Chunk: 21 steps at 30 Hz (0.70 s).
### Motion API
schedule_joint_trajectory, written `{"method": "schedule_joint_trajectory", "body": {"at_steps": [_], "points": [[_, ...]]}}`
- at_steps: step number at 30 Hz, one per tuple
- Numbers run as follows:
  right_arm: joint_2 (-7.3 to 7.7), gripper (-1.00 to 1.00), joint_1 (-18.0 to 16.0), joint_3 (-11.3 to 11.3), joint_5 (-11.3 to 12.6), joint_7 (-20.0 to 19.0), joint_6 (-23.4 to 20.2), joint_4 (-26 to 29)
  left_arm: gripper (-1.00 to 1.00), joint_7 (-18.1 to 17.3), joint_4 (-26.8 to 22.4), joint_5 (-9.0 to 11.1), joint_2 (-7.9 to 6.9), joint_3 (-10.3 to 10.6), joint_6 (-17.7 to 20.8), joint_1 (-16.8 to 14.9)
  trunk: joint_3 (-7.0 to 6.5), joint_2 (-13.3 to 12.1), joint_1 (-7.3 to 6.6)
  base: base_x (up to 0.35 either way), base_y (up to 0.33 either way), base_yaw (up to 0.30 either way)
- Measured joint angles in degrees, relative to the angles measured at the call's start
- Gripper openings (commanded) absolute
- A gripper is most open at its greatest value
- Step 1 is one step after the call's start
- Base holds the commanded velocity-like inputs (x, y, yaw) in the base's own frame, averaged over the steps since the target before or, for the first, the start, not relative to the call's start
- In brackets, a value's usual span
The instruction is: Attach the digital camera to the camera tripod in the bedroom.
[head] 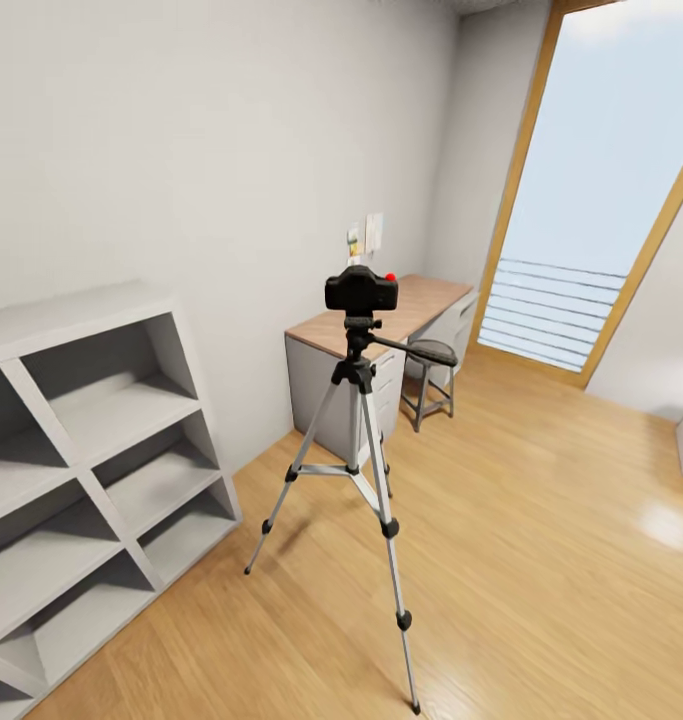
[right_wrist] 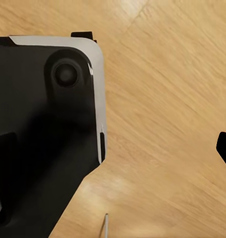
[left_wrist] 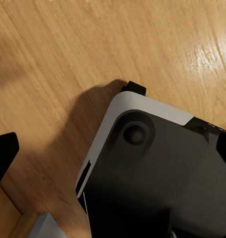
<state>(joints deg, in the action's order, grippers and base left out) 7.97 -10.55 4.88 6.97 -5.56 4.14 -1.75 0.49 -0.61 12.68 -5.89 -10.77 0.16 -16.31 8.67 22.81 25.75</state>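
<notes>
The digital camera (head: 361, 290), black with a red dot at its top right corner, sits on the head of the camera tripod (head: 359, 440). The tripod stands upright on the wood floor in the middle of the head view, silver legs spread, pan handle pointing right. My left gripper (left_wrist: 113, 156) hangs over the floor and my own base, one black fingertip (left_wrist: 3, 158) at the frame's edge; it is wide open and holds nothing. My right gripper (right_wrist: 113, 148) is likewise open and empty, with a fingertip (right_wrist: 225, 148) at the edge.
White cube shelving (head: 91, 450) lines the left wall. Behind the tripod stand a wood-topped desk (head: 401, 305) and a small dark round stool (head: 431, 375). A tall window (head: 601, 200) fills the right. My dark base (left_wrist: 157, 173) rests on the plank floor.
</notes>
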Motion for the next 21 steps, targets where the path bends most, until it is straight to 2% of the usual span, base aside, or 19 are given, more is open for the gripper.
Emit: {"method": "schedule_joint_trajectory", "body": {"at_steps": [21], "points": [[-0.07,1.00,0.0,0.0,0.1,0.4,-0.1,0.0,1.00,0.0,0.0,0.0,0.00,0.0,0.0,0.0,-1.96,0.0,0.00,0.000,0.000,0.000]]}}
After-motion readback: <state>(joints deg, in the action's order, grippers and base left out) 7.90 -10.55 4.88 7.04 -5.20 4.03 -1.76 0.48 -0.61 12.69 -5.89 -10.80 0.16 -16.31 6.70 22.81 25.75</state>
